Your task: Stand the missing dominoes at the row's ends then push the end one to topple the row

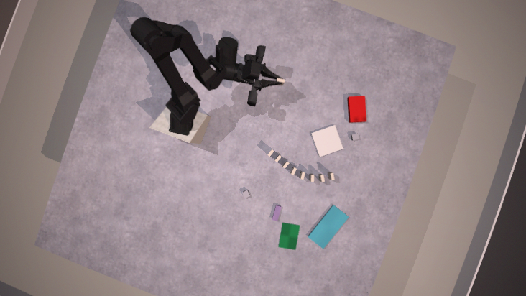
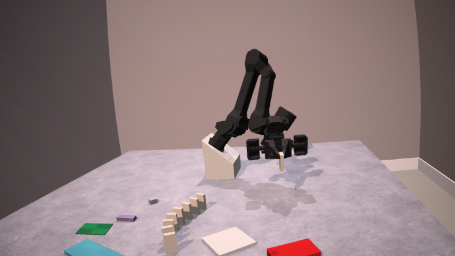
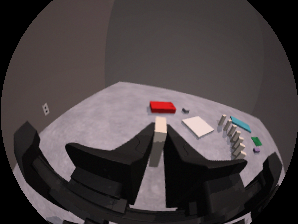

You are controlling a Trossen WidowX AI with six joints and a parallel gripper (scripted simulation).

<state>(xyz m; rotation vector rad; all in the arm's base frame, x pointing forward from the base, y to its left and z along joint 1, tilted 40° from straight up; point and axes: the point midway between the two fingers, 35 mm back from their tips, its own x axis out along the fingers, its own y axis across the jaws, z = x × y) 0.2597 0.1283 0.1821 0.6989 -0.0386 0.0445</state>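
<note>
My gripper (image 1: 282, 82) (image 2: 281, 153) (image 3: 160, 127) is shut on a cream domino and holds it well above the table, away from the row. The held domino (image 2: 281, 163) (image 3: 157, 145) hangs about upright. Several cream dominoes stand in a curved row on the table; one end domino (image 1: 271, 152) (image 2: 201, 201) is nearer the arm's base, and the other end domino (image 1: 332, 176) (image 2: 171, 243) is farther from it. The row also shows at the right of the wrist view, where its near end is partly hidden behind a finger.
A white square plate (image 1: 327, 141) (image 2: 229, 240) (image 3: 198, 126) lies beside the row, with a red block (image 1: 356, 109) (image 3: 163, 107) and a small grey block (image 1: 355, 136) beyond. On the row's other side are a teal block (image 1: 328, 226), green patch (image 1: 289, 236), purple block (image 1: 277, 212) and another grey block (image 1: 246, 193).
</note>
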